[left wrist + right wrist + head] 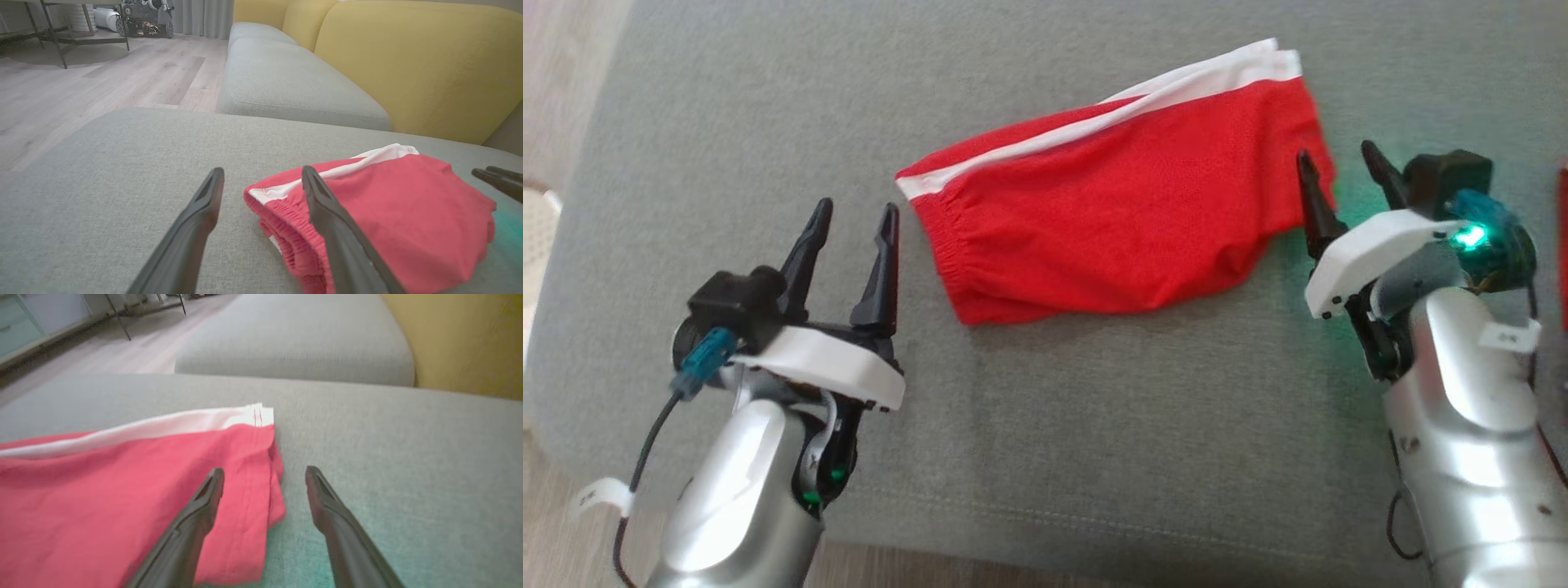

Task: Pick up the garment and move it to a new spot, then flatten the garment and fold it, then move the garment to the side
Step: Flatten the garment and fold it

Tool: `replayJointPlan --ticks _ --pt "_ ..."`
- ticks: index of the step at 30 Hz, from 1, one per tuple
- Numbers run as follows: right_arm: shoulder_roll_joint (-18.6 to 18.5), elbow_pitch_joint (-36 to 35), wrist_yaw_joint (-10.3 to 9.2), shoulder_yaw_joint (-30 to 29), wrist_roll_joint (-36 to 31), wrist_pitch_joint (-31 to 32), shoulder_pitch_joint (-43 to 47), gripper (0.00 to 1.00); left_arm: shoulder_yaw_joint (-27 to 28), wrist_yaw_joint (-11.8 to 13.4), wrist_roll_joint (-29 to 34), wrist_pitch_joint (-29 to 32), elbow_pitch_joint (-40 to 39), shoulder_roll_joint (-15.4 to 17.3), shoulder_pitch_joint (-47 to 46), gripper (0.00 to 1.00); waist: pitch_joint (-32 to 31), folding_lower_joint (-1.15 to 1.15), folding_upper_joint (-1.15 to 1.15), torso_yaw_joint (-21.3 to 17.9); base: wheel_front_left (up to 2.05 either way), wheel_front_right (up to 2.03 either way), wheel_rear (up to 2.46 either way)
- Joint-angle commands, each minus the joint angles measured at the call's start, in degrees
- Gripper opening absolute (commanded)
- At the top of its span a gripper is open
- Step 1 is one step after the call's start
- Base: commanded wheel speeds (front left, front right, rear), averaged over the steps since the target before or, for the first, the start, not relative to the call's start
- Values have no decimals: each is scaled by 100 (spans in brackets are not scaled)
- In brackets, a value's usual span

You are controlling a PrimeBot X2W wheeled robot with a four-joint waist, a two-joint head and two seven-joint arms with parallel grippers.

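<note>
Garment (1111,220) lies slantwise across the middle of the grey cushion (1045,441), a pair of red shorts doubled over on itself, with a white stripe (1176,90) along the far edge and a gathered elastic waistband (939,237) at the end facing the left arm. The cloth is fairly flat, with only soft wrinkles near the lower edge. Left gripper (858,208) sits just beside the waistband, fingers spread wide with nothing between them. Right gripper (1336,152) is at the opposite end, also wide and empty, one finger over the leg hem (261,477) and the other over bare cushion. I'd guess each arm brackets one end so the right can pinch its end and pull the shorts straight while the left stays open.
</note>
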Motion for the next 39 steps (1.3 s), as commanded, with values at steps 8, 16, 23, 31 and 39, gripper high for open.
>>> replayJointPlan --ticks 8,16,23,31,39 --pt "90 1134 -5 -144 -125 6 -682 100 180 -151 -19 -131 44 8 -383 100 249 0 0 232 0 0 0" --pt "157 1593 -5 101 291 -183 -681 0 273 -159 14 -159 126 7 -352 100 179 0 0 134 0 0 0" --pt "164 1247 -5 446 906 -743 -83 0 307 -132 40 -164 62 74 -196 100 -6 0 0 -128 0 0 0" --pt "165 334 -5 696 1562 -1066 1184 0 316 -87 -6 -13 -94 244 53 100 -190 0 0 -512 0 0 0" --pt "165 -392 -5 427 1692 -899 1897 0 327 -19 -56 165 -329 374 184 100 -236 0 0 -729 0 0 0"
